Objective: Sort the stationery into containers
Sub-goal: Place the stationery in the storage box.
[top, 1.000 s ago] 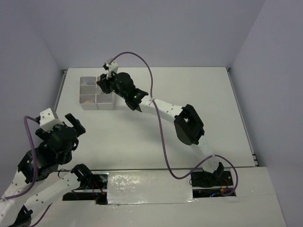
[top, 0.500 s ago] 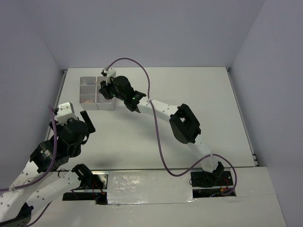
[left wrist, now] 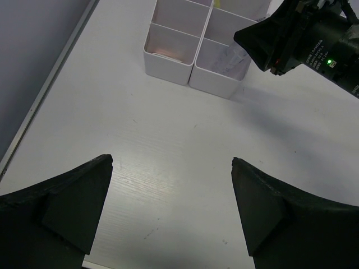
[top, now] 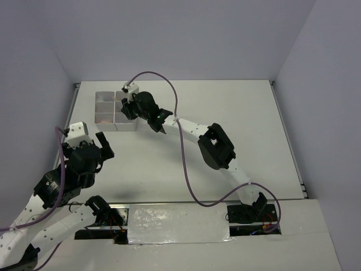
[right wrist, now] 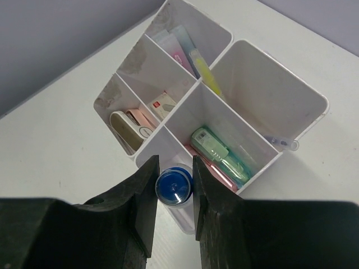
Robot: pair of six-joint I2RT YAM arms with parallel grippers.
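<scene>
The containers (top: 105,110) are a whitish plastic box block at the far left of the table, also seen in the left wrist view (left wrist: 168,56) and the right wrist view (right wrist: 269,89). My right gripper (right wrist: 174,188) is shut on a blue-capped clear bottle (right wrist: 174,186), held upright over the near corner compartment. From above, the right gripper (top: 127,108) hangs over the block's right half. Green sticks (right wrist: 216,147) and a pink stick (right wrist: 212,167) lie in one compartment, a yellow stick (right wrist: 203,66) in another. My left gripper (left wrist: 172,161) is open over bare table, well short of the block.
A beige flat item (right wrist: 132,126) and a small white-and-red piece (right wrist: 164,103) sit in the left compartments. A thin clear pen (right wrist: 280,142) sticks out over the block's outer wall. The table's left edge rail (left wrist: 45,95) runs close to the block.
My left arm has swung forward towards the block with its jaws still wide. The right gripper has come down over the containers, still holding the bottle.
</scene>
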